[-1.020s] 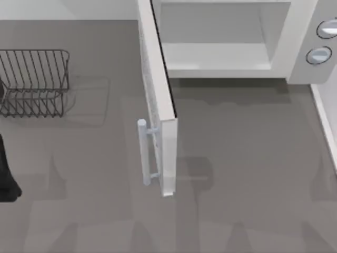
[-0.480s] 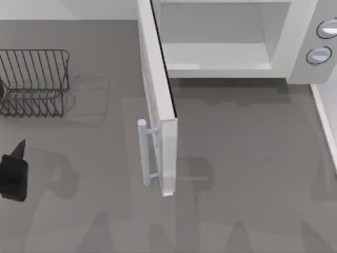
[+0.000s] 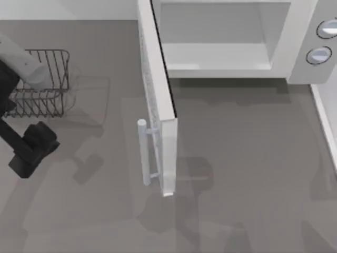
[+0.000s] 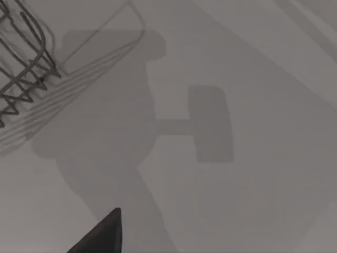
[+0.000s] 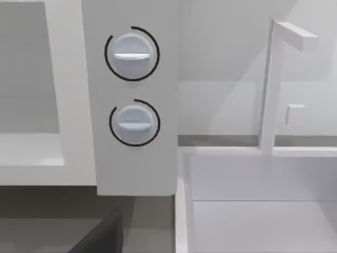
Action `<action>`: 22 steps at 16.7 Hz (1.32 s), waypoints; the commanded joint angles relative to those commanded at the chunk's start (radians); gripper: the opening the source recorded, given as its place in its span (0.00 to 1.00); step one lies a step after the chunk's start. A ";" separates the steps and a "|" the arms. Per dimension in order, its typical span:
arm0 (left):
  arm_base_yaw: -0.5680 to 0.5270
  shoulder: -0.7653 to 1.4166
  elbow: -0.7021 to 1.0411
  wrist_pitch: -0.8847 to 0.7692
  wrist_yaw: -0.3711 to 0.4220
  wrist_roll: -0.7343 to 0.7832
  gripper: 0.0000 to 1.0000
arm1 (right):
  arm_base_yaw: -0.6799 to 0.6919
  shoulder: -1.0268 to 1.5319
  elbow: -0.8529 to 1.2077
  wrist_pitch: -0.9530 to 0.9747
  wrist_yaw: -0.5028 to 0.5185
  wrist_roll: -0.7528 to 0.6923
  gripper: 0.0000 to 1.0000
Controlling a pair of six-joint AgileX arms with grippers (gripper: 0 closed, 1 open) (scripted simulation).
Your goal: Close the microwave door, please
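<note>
The microwave [image 3: 300,47] stands at the back of the table, its pale cavity [image 3: 216,37] uncovered. The microwave door [image 3: 158,100] is swung wide open and sticks out towards the front, edge-on from above. Its pale bar handle [image 3: 143,153] is on the door's left face, near the free end. My left gripper [image 3: 32,149] hovers over the table far to the left of the handle, well apart from the door. In the right wrist view, a dark part of my right gripper [image 5: 100,234] is at the bottom edge, below the two round knobs [image 5: 131,52].
A dark wire rack [image 3: 39,84] stands at the back left, just behind my left arm [image 3: 23,66], and also appears in the left wrist view [image 4: 21,68]. A white basin [image 5: 253,200] with an upright white post [image 5: 268,84] sits to the right of the microwave.
My left arm has come in from the table's left edge, moving right and towards the back, closer to the rack and the door. The door has not moved.
</note>
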 joint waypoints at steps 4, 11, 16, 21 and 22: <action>-0.068 0.311 0.361 -0.266 0.080 0.160 1.00 | 0.000 0.000 0.000 0.000 0.000 0.000 1.00; -0.168 0.635 0.883 -0.495 0.202 0.389 1.00 | 0.000 0.000 0.000 0.000 0.000 0.000 1.00; -0.193 0.688 0.985 -0.517 0.233 0.443 1.00 | 0.000 0.000 0.000 0.000 0.000 0.000 1.00; -0.189 0.684 0.979 -0.512 0.231 0.441 1.00 | 0.000 0.000 0.000 0.000 0.000 0.000 1.00; -0.195 0.684 0.966 -0.499 0.231 0.437 1.00 | 0.000 0.000 0.000 0.000 0.000 0.000 1.00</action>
